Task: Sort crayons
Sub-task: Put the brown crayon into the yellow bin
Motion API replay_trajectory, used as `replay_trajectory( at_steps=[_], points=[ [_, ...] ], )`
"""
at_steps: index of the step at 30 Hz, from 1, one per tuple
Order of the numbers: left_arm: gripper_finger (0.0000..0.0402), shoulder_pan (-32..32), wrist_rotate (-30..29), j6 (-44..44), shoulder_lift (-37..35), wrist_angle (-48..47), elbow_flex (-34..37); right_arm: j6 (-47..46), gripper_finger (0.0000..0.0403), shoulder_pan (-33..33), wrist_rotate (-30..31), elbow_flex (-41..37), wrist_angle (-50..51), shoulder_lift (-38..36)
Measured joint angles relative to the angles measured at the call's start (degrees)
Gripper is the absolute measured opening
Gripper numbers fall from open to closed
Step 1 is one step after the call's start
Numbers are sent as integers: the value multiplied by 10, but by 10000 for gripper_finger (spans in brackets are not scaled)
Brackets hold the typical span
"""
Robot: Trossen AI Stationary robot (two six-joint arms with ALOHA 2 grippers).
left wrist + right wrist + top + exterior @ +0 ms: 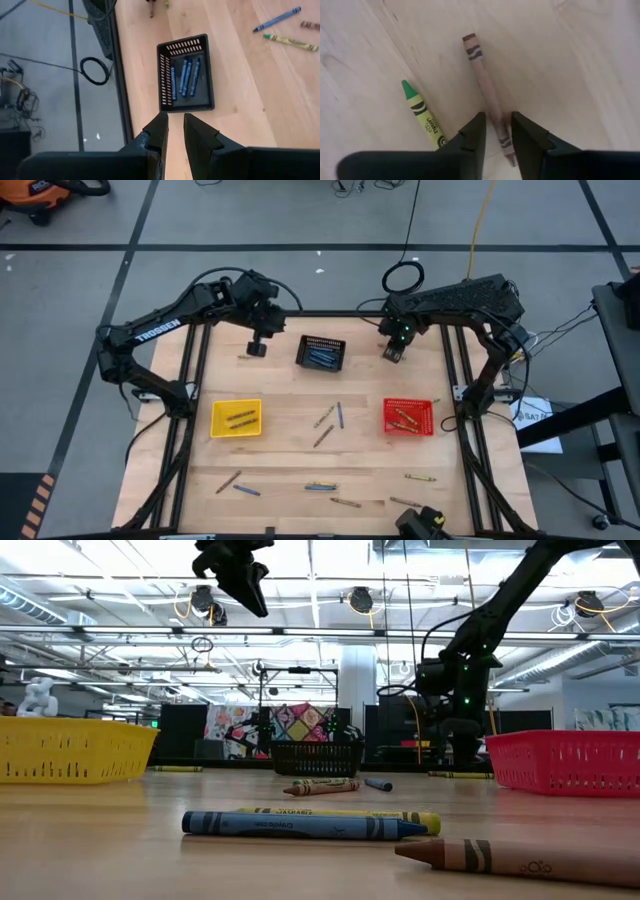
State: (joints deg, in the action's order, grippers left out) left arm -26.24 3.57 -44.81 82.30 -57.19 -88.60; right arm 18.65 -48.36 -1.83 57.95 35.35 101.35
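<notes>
Right hand [496,131] down at the far right part of the desk [360,470], just beside the black basket [321,353]; fingers narrowed around a brown crayon [487,90] that lies flat between them; whether the pads actually press it, cannot tell; a green-tipped yellow-green crayon [422,113] lying just beside, apart from the brown one.

Left hand [173,131] up in the air over the far left of the desk, near the black basket; fingers a narrow gap apart, nothing between them.

Several blue crayons [184,78] inside the black basket; a couple of crayons in the yellow basket [236,418] at left, a couple more in the red basket [409,417] at right.

Other crayons scattered loose on the desk: a few near the middle [330,420] between the yellow and red baskets; more along the near edge [320,488], blue, yellow and brown among them, none touching a basket.
</notes>
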Motion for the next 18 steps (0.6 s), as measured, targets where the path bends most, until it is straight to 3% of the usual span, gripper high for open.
replay_trajectory(
  at_steps=[6,12,18],
  points=[
    [59,0,9,15,0,1,0,-27,9,0,2,-1,-1,2],
    [59,0,31,71,3,4,0,-110,4,0,4,-1,-20,0],
    [59,0,50,86,3,5,6,-164,1,5,4,54,-7,-32]
  ],
)
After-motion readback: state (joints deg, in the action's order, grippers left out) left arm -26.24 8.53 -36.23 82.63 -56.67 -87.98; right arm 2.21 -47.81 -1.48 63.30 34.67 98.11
